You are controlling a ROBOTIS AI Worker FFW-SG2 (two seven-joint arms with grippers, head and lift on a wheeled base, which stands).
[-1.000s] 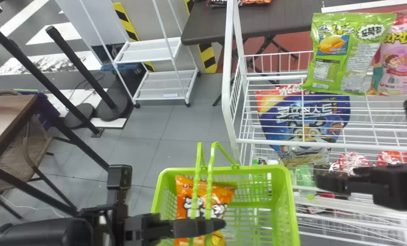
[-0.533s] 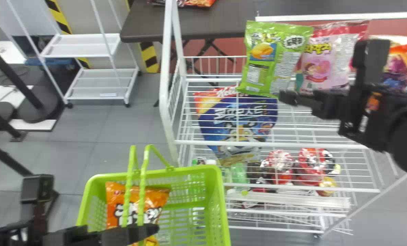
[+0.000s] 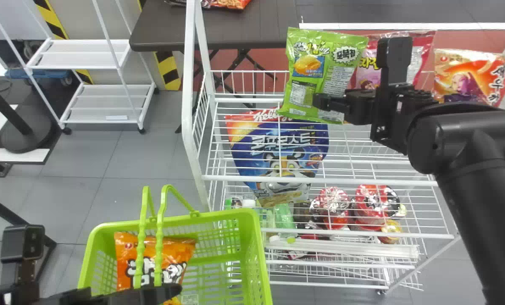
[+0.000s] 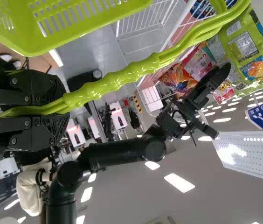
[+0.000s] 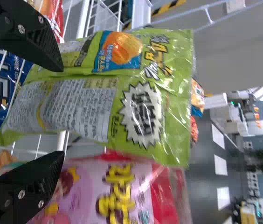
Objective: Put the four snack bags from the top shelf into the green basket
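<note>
The green snack bag (image 3: 320,76) is glossy and crinkled, with a golden picture in a blue panel, a spiky white burst and blocks of small print. Next to it I have a pink bag (image 3: 369,76) with red along its top and yellow lettering, then an orange-red bag (image 3: 473,76) with a purple-haired figure. A fourth, bright orange bag (image 3: 180,252) sits in the green basket (image 3: 256,237).

Those first three are up on a white wire rack (image 3: 320,181), with red-and-white packs (image 3: 333,205) lower down. Behind it runs a dark desk (image 3: 261,31) with a few packets at its far edge. Off to the left there's a white cart (image 3: 74,54) on grey floor tiles (image 3: 151,199), near yellow-and-black striped strips.

My right fingers (image 3: 326,103) are spread apart, in front of the lower part of the green bag. From the wrist I see that bag's printed face across the gap between them, reaching out past their tips; whether either finger touches it, I can't tell. The pink bag is just beside it, to the right of those fingers and partly behind the arm; the orange-red one is farther right. A blue cereal bag (image 3: 252,156) is below them and to the left, behind wires.

My left fingers (image 3: 167,290) are clenched around the basket's handles (image 4: 122,77), and the orange bag lies in the basket just ahead of them.
</note>
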